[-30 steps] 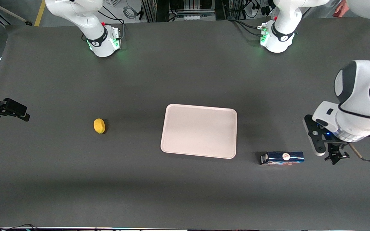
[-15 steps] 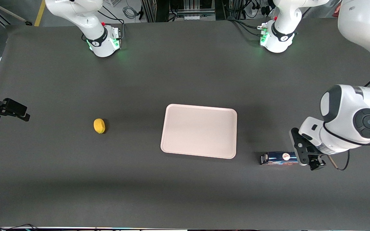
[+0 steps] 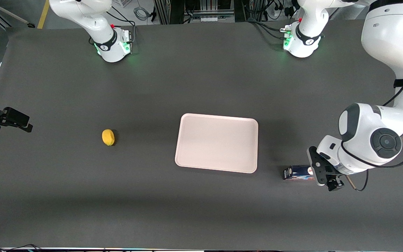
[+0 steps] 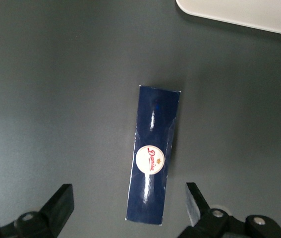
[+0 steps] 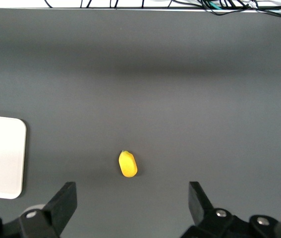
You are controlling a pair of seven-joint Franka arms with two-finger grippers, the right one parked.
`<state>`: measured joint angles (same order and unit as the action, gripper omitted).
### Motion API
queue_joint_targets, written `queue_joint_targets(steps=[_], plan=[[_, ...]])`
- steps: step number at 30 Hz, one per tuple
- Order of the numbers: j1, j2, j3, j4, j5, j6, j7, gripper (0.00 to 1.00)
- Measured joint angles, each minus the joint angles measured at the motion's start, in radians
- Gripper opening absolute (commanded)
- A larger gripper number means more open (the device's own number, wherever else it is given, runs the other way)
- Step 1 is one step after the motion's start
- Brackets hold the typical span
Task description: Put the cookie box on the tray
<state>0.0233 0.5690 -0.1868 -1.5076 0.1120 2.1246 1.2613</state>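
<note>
Since one second ago: tool (image 3: 322, 175) shifted from beside the box's end, toward the working arm's end of the surface (image 3: 201, 87), to directly above the cookie box (image 3: 298, 173). Cookie box unmoved, flat on the surface, just beside the tray (image 3: 217, 142) corner nearest the front camera, apart from it. Tray and yellow lump (image 3: 108, 137) unmoved.

Tool state: fingers (image 4: 60, 203) spread wide, one on each long side of the cookie box (image 4: 153, 154), well clear of it, no contact.

Hidden or cut off: in the front view, box end toward the working arm covered by the tool; logo only partly visible there. In the wrist view, logo face up, only a tray (image 4: 239, 12) corner showing, finger bases cut off.
</note>
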Motion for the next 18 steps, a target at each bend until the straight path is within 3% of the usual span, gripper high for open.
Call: queue_joint_targets(steps=[18], plan=[[0.0, 0.046, -0.013, -0.08, 0.0, 0.136, 0.002, 1.0]])
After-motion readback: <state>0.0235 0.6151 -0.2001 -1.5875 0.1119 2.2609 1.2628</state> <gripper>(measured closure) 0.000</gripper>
